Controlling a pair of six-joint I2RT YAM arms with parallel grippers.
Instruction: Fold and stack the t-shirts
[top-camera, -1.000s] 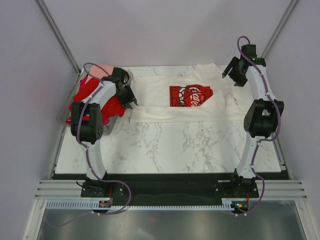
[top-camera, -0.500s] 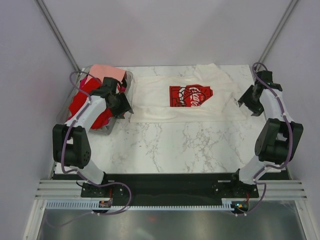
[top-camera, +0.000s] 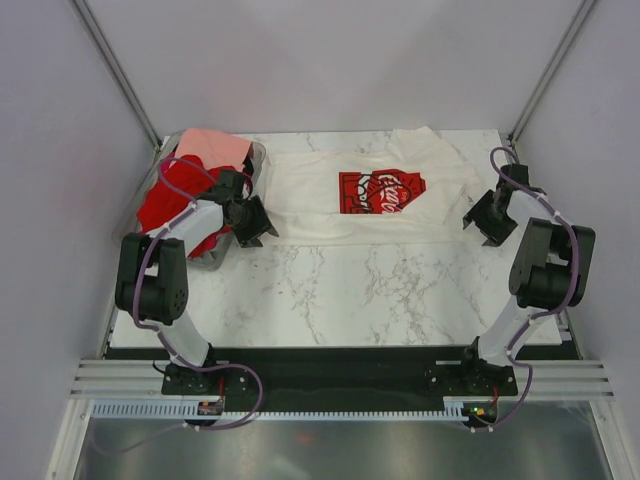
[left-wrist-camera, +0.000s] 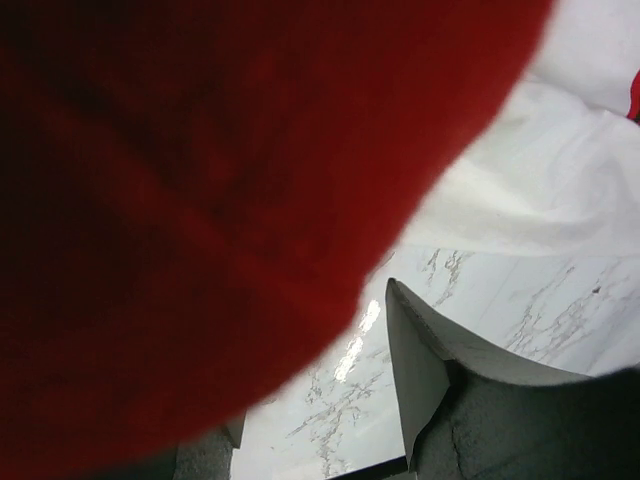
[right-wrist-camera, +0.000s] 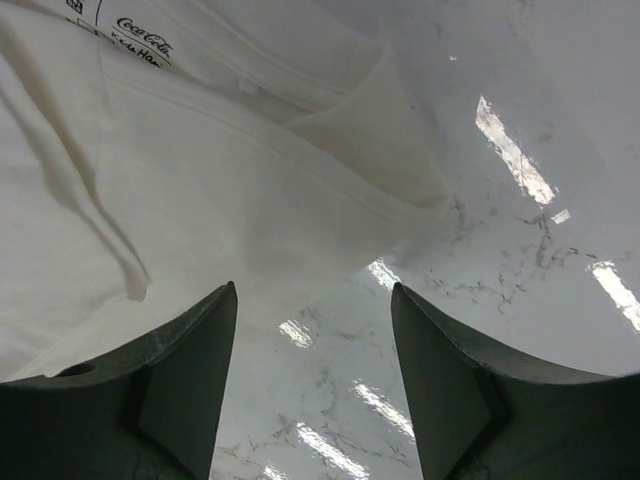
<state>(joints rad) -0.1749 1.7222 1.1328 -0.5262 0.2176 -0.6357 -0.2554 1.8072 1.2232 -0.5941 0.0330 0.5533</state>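
Off the cream t-shirt's (top-camera: 330, 205) left edge, left gripper (top-camera: 252, 222): jaws apart, nothing between. Right gripper (top-camera: 482, 222) at its right sleeve: jaws apart, empty. Shirt lies partly folded, print up. Red t-shirts (top-camera: 165, 205) and pink one (top-camera: 210, 145) heaped just left of it.

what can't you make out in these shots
- Left wrist view: a red t-shirt right against the lens hides one finger, so I cannot tell whether the left gripper is open or shut.
- Top view: the t-shirt pile covers most of the clear bin, and the shirts cannot be counted.
- Right wrist view: the top edge cuts off the cream t-shirt's print.
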